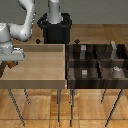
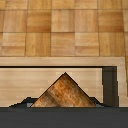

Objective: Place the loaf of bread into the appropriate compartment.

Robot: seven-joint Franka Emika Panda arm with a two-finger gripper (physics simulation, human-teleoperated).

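The loaf of bread (image 2: pixel 64 93) is a brown mottled chunk. It fills the near middle of the wrist view, right against the dark gripper body. In the exterior view my gripper (image 1: pixel 11 61) hangs over the left edge of the light wooden table (image 1: pixel 40 70), with a small brown bit, the loaf (image 1: pixel 12 64), at its tips. The jaws look closed on it, and the fingertips are mostly hidden. The dark compartment box (image 1: pixel 70 61) stands right beside the table at the exterior view's right.
The box has several compartments holding small grey-white shapes (image 1: pixel 84 73) (image 1: pixel 116 70) (image 1: pixel 114 46). The black robot base (image 1: pixel 55 27) stands behind the table. A low raised rim (image 1: pixel 64 60) runs along the table side facing the box. The floor is wooden parquet.
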